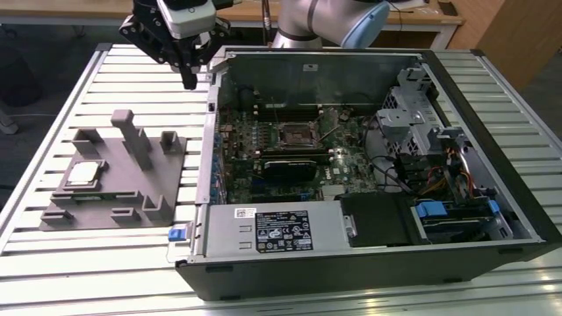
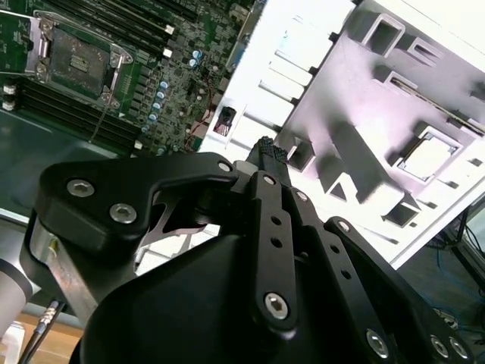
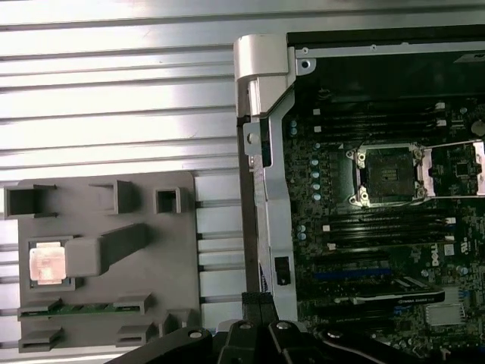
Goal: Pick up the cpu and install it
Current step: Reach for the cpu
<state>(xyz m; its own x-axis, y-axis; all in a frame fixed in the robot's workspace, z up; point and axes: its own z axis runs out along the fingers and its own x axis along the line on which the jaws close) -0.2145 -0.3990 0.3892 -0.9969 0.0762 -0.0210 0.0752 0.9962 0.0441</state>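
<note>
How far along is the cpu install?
Nothing done yet: the cpu lies in the fixture. The gripper hangs shut and empty between fixture and case. The socket is open and empty. Picking and installing remain.

The arm (image 1: pixel 327 23) holds its pincer (image 1: pixel 189 79) pointing straight down, its fingertips pressed together.

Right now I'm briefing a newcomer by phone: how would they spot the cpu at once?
Find the open PC case on the slatted table; the grey fixture lies beside it, on the exterior view's left. The cpu sits in a square recess in that fixture's left part. It is the only pale, shiny square among dull grey blocks.
</note>
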